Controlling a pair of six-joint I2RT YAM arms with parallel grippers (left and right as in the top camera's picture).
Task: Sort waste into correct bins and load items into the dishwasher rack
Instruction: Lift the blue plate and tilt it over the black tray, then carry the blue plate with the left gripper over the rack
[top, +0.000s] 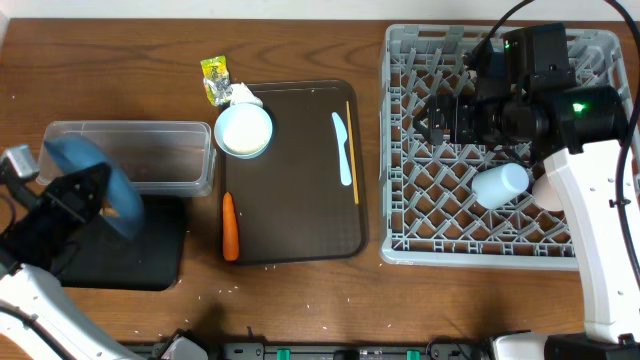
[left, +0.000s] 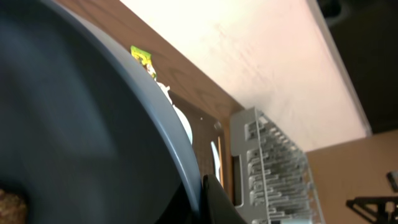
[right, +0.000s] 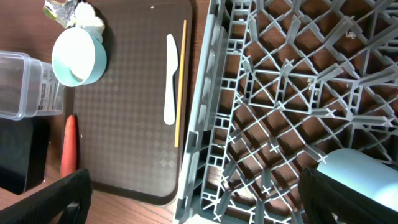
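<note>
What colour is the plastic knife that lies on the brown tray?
The knife is light blue, seen best in the overhead view.

White arms (top: 600, 225), black wrists (top: 520, 112)

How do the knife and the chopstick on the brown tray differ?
The knife is pale blue, broad and flat; the chopstick is tan wood and thin. The chopstick is longer than the knife. Both lie side by side, roughly parallel, on the tray.
</note>
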